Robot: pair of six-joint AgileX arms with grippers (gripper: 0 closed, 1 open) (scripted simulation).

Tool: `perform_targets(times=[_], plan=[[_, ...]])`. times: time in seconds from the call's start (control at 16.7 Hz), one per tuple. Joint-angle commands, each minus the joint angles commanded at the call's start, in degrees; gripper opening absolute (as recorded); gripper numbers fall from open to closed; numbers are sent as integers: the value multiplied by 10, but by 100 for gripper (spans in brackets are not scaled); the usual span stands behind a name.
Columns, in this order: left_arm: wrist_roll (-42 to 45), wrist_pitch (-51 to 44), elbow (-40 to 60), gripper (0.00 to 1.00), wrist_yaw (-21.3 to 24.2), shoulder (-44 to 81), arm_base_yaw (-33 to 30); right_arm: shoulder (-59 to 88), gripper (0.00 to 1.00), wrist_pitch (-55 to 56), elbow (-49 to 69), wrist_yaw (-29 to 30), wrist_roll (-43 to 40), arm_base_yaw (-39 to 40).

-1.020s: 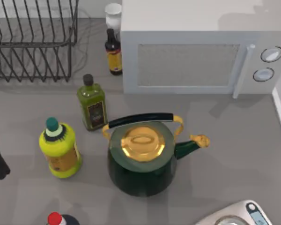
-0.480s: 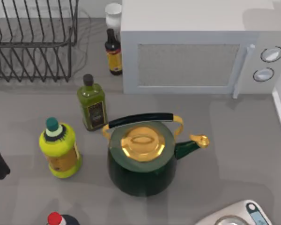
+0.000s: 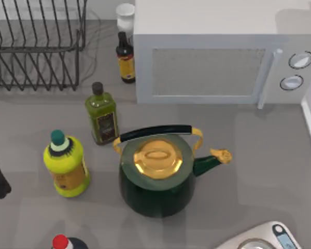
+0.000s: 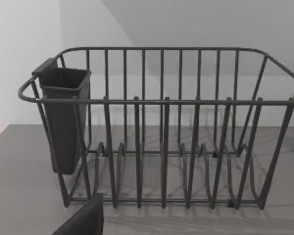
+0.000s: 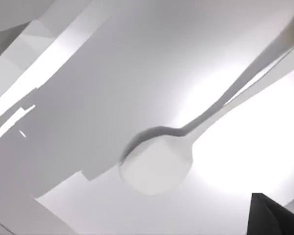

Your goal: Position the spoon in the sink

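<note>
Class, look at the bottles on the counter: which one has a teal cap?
The squat yellow bottle left of the kettle; the olive-green and dark sauce bottles have black caps.

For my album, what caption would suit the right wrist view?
A small white spoon seen close up, its handle running away over a pale, brightly lit white surface.

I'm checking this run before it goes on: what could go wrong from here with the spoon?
The spoon lies released on a pale surface in the right wrist view, its handle running up out of frame; if the hold is loose it could slip or swing before release. The pale surfaces beneath it are hard to read, so I cannot tell whether it is in the sink; it might be lying outside. The kettle and bottles crowd the table centre, so a low return path risks a knock.
</note>
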Motion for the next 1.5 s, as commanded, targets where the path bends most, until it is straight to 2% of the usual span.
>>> perform_targets(times=[0.3, 0.66, 1.44, 1.5], plan=[[0, 0, 0, 100, 0, 0, 0, -38, 0, 93, -147, -1, 0, -1], [0, 0, 0, 100, 0, 0, 0, -48, 0, 116, -172, -1, 0, -2], [0, 0, 0, 100, 0, 0, 0, -48, 98, 116, -172, -1, 0, -2], [0, 0, 0, 100, 0, 0, 0, -48, 100, 116, -172, -1, 0, -2]])
